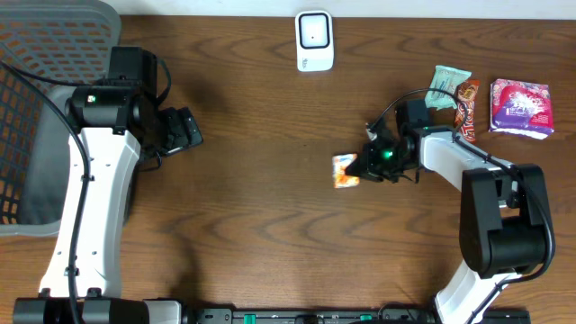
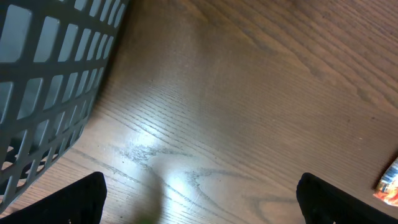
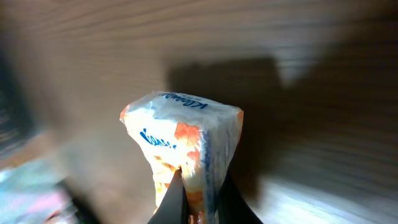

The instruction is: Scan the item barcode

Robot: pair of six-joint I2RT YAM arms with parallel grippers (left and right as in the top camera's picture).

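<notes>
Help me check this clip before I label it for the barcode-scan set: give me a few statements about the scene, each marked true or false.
1. The right claw is shut on the orange-and-white packet. True.
2. The left claw holds a snack. False: it is open and empty, above bare table beside the basket.
3. The white scanner sits near the top edge of the overhead view, apart from the packet. True.
4. The pink pack lies inside the basket. False: it lies on the table at the far right, on the opposite side from the basket.
</notes>
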